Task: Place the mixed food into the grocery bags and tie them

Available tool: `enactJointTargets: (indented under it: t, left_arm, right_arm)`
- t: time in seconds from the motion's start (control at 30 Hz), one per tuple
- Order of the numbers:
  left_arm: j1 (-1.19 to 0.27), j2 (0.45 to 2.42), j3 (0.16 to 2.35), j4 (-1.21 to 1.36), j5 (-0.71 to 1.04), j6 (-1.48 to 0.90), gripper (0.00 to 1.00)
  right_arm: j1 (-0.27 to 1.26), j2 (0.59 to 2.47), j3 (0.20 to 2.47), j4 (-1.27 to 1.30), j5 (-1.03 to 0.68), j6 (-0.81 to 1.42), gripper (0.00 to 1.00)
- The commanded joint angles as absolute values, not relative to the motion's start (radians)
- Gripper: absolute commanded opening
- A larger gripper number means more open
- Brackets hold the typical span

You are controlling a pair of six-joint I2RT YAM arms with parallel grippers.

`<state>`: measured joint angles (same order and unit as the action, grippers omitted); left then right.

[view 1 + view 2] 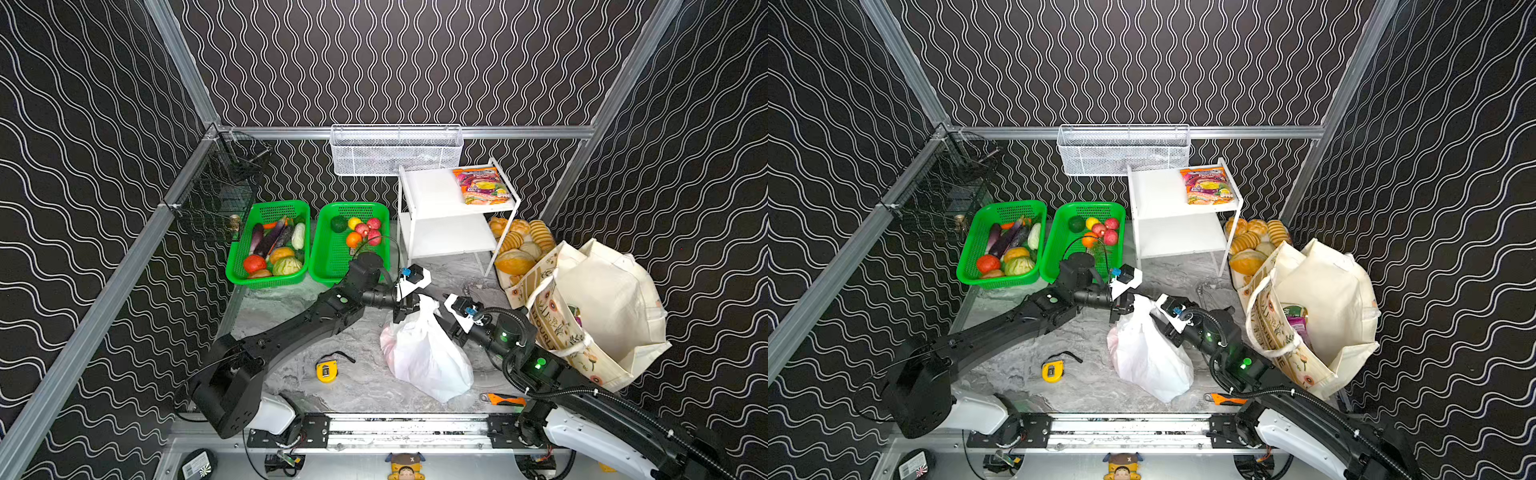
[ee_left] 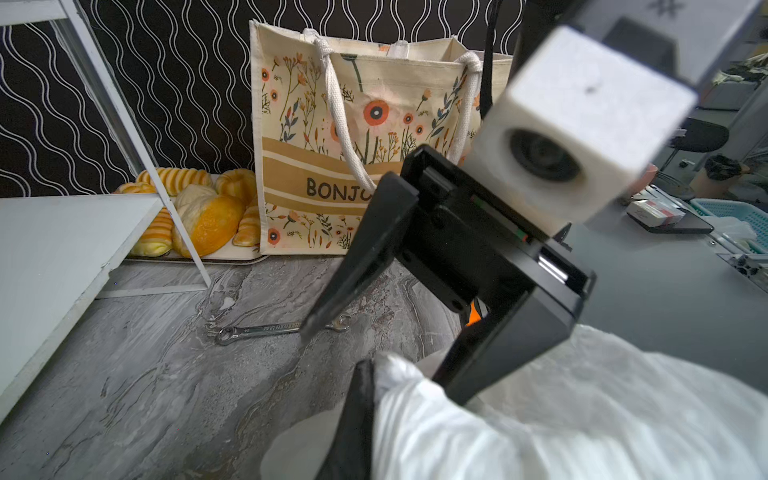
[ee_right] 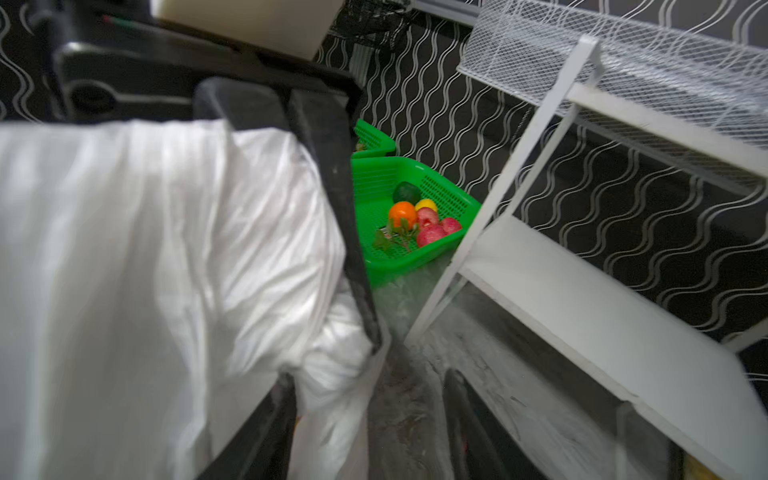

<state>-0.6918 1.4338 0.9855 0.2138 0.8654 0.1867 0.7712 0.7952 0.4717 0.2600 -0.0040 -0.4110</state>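
Note:
The white plastic bag point(image 1: 424, 357) stands bulging mid-table. My left gripper point(image 1: 409, 309) is shut on its bunched top, the plastic pinched against one black finger point(image 2: 353, 415). My right gripper point(image 1: 435, 302) is at the same top from the other side, open. In the right wrist view the right gripper point(image 3: 365, 415) has the plastic bag point(image 3: 145, 270) against one finger point(image 3: 257, 432) only. The cream floral tote point(image 1: 594, 316) stands open at the right, with a green can point(image 1: 1293, 311) and a purple packet point(image 1: 1302, 326) inside. Toy fruits point(image 1: 361, 232) lie in a green basket point(image 1: 332, 266). A snack packet point(image 1: 482, 185) lies on the white shelf point(image 1: 432, 195).
A second green basket point(image 1: 241, 266) holds vegetables. A tray of bread point(image 1: 519, 245) sits behind the tote. A yellow tape measure point(image 1: 327, 370), an orange knife point(image 1: 503, 400) and a wrench point(image 2: 266, 330) lie on the table. White point(image 1: 395, 149) and black point(image 1: 220, 195) wire baskets hang on the walls.

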Motion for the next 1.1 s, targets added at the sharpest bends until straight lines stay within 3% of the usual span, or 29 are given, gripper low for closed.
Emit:
enactJointTargets:
  t: [0.0, 0.2, 0.43, 1.07]
  left_arm:
    - [-0.689, 1.438, 0.997, 0.195, 0.908, 0.211, 0.00]
    - [-0.687, 1.452, 1.007, 0.190, 0.919, 0.208, 0.00]
    - [-0.687, 1.455, 1.019, 0.168, 0.919, 0.218, 0.00]
    - [-0.686, 1.482, 1.067, 0.051, 0.945, 0.263, 0.00]
  right_arm:
    - [0.773, 0.769, 0.484, 0.228, 0.053, -0.558, 0.57]
    - [0.772, 0.759, 0.520, 0.167, 0.027, -0.667, 0.51]
    - [0.773, 0.783, 0.552, 0.133, -0.004, -0.737, 0.28]
    - [0.773, 0.814, 0.588, 0.171, -0.153, -0.755, 0.26]
